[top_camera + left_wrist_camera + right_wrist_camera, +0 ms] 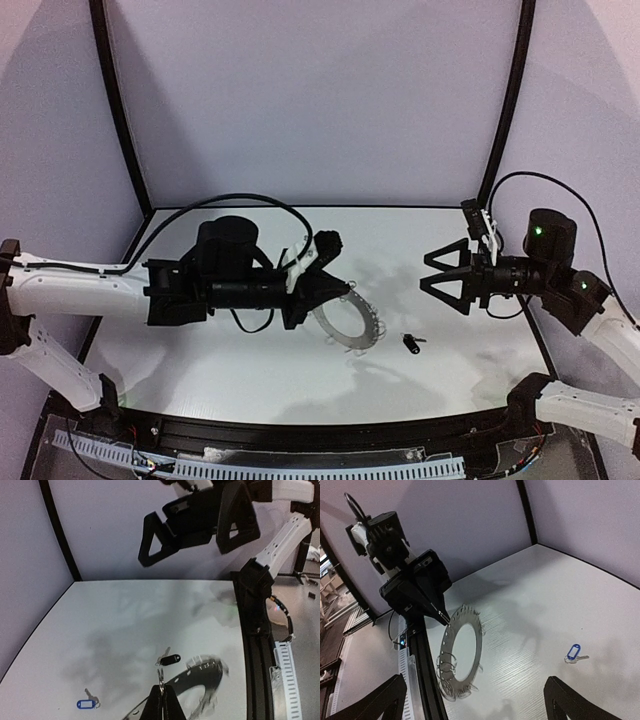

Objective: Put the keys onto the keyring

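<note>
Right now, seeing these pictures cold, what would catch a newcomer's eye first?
The left claw pinches the dark grey keyring at its rim, holding it tilted near the middle of the white table, with wire loops bristling round it. Opposite, the right claw hangs wide open, pointed at the ring. Two small keys lie loose: the black-headed key beside the ring, the blue-tagged key farther off.

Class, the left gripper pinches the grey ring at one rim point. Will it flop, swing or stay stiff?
The keyring is probably stiff: pinched by the left gripper at one rim point, it shows no sag. It may pivot in that narrow grip. Its wire loops could snag.
</note>
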